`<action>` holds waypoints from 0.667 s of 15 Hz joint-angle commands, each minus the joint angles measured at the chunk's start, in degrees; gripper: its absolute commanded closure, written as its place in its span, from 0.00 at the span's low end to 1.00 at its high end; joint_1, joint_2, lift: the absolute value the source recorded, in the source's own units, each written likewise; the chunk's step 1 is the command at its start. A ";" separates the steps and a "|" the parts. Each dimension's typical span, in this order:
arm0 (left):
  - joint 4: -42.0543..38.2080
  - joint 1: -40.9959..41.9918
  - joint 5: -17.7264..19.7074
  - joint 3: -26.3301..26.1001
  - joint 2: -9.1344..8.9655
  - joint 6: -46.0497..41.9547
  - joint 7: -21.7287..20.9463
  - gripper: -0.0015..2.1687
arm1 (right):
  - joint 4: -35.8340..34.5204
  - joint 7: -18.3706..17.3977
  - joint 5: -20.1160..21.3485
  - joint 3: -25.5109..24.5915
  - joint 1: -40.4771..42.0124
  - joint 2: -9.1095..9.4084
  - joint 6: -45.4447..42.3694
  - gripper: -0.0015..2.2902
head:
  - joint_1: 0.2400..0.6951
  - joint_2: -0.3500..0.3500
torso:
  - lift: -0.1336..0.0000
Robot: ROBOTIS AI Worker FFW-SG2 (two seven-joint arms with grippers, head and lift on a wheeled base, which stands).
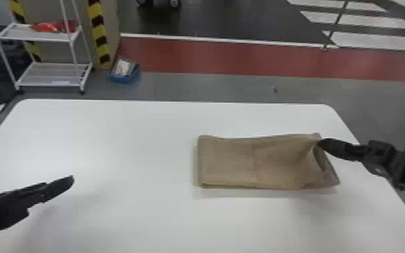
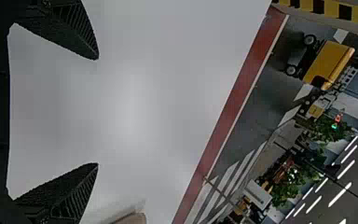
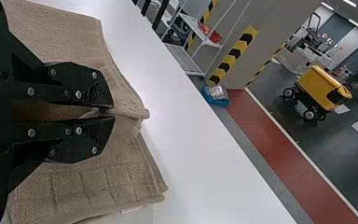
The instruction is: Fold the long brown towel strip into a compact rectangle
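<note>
Brown towel strip (image 1: 228, 161): layered, roughly rectangular, lying on bench's (image 1: 111, 134) right side; left end squared, right end buckled into an open, curved fold.
Texture: nubbly terry, stitched grid near one edge, thick rolled hems.
Right fingers (image 1: 338, 148): nearly closed, pinching a puckered ridge of towel at far right corner.
Left fingers (image 1: 59, 188): spread wide, empty, over bench's left side.
Bench surface: smooth, white, rounded corners.

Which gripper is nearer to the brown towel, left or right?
Right. The right gripper is at the towel's right end, its fingers pinching the edge; the left gripper is well off to the towel's left, open over the table.
</note>
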 commanded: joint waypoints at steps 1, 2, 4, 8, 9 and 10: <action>0.27 -0.02 0.00 0.05 0.09 -0.03 0.00 0.03 | -0.05 0.01 -0.65 -1.21 -0.32 -1.99 0.62 0.44 | 1.00 0.31 | 0.10; 0.36 -0.02 0.00 0.05 0.00 -0.20 0.00 0.03 | 0.12 -0.08 -0.47 -1.48 -0.24 -2.08 0.26 0.44 | 1.00 0.30 | 0.10; 0.36 -0.02 0.00 -0.21 -0.09 -0.20 -0.09 0.03 | 3.55 -0.17 1.02 -1.13 -0.24 -1.64 -2.55 0.44 | 1.00 0.27 | 0.10; 0.01 0.25 0.00 0.23 -0.09 -0.20 -0.18 0.03 | 4.87 -0.34 2.34 0.63 -0.50 0.03 -4.66 0.44 | 1.00 0.27 | 0.10; 0.10 0.25 0.00 0.32 0.00 -0.20 -0.09 0.03 | 4.87 -0.34 2.34 0.72 -0.59 0.03 -4.66 0.44 | 1.00 0.28 | 0.10; 0.19 0.25 0.00 0.32 0.09 -0.20 -0.09 0.03 | 4.69 -0.26 1.99 0.37 -0.59 0.03 -4.31 0.44 | 1.00 0.29 | 0.10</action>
